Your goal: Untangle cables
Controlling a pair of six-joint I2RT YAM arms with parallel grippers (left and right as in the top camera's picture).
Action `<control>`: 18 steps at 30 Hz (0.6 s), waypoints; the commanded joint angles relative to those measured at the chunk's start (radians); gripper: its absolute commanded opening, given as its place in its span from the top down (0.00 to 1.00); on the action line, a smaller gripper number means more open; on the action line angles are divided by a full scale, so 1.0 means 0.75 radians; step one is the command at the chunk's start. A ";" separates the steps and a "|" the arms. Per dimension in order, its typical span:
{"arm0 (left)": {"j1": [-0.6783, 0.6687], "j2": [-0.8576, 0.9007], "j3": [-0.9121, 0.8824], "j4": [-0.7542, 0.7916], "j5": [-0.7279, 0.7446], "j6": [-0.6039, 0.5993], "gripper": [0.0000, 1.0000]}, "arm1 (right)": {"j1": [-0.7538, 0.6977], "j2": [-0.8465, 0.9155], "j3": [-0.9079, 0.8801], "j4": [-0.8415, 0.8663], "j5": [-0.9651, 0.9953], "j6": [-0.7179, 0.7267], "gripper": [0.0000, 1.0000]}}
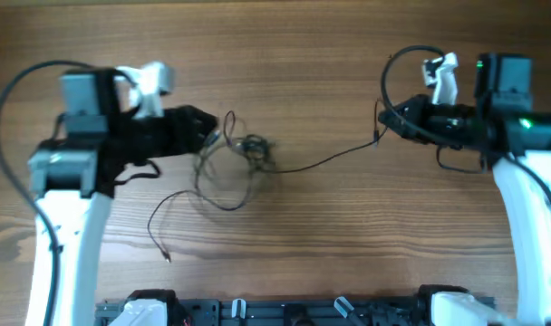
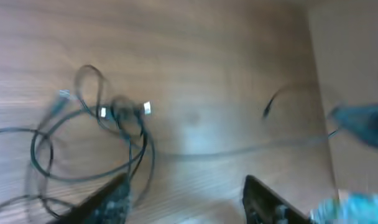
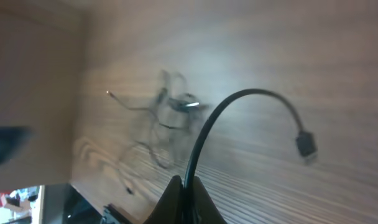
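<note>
A tangle of thin black cables [image 1: 246,156] lies on the wooden table at centre left, with loops and silvery plug ends [image 2: 145,108]. One cable [image 1: 330,160] runs out of it to the right, up to my right gripper [image 1: 385,122]. That gripper is shut on this cable [image 3: 204,130], and the short end arcs up to a black plug [image 3: 306,144]. The tangle shows blurred and far off in the right wrist view [image 3: 171,106]. My left gripper [image 1: 210,138] is open at the tangle's left edge. In the left wrist view its fingers [image 2: 186,186] straddle bare wood, with loops [image 2: 89,143] by the left finger.
A loose cable end [image 1: 167,257] trails toward the front left of the table [image 1: 348,235]. A black rail with clips [image 1: 285,311] runs along the front edge. Thick arm cables loop beside each arm [image 1: 8,100].
</note>
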 commanded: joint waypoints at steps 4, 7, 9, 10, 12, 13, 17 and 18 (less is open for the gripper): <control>-0.231 0.252 -0.002 0.013 -0.124 0.048 0.32 | 0.002 -0.289 0.041 0.023 -0.078 0.152 0.96; -0.276 0.362 -0.002 0.061 -0.122 0.064 0.38 | 0.002 -0.351 0.041 0.030 -0.061 0.166 0.96; -0.312 0.428 -0.002 0.098 -0.086 0.129 0.42 | 0.002 -0.363 0.041 0.025 -0.041 0.168 0.96; -0.333 0.461 -0.002 0.114 -0.055 0.173 0.42 | 0.002 -0.364 0.041 0.018 -0.041 0.168 0.96; -0.372 0.522 -0.002 0.151 -0.019 0.197 0.41 | 0.002 -0.358 0.041 0.001 -0.041 0.167 0.96; -0.390 0.551 -0.002 0.168 -0.003 0.198 0.41 | 0.002 -0.356 0.041 -0.008 -0.041 0.167 0.96; -0.479 0.653 -0.002 0.213 0.051 0.364 0.40 | 0.002 -0.333 0.041 -0.030 -0.037 0.164 0.96; -0.504 0.673 -0.002 0.221 0.052 0.428 0.40 | 0.002 -0.327 0.041 -0.037 -0.036 0.162 0.96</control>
